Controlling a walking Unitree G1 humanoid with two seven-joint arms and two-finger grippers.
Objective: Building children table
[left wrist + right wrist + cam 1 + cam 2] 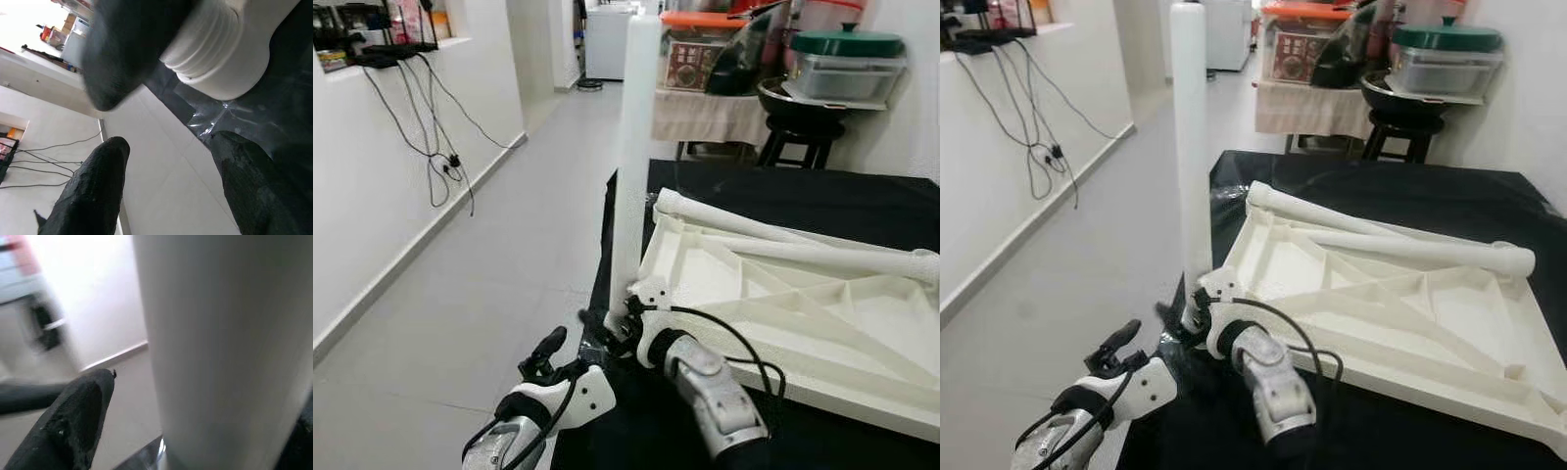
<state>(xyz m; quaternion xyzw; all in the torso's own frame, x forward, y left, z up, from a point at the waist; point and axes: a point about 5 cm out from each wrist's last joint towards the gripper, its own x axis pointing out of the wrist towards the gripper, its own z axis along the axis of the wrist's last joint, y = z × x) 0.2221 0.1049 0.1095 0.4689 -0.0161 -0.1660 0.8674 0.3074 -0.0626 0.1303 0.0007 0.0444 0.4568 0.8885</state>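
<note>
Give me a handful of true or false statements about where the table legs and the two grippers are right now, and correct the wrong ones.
1. One white leg stands upright at the near corner of the upturned tabletop. True.
2. The right gripper is at the base of that upright leg. True.
3. The left gripper is clamped around the upright leg. False: it sits lower and to the left of the leg, with its fingers open and nothing between them.
4. All the legs are standing up. False: two loose legs lie flat across the tabletop.
5. The tabletop rests on a black cloth. True.
</note>
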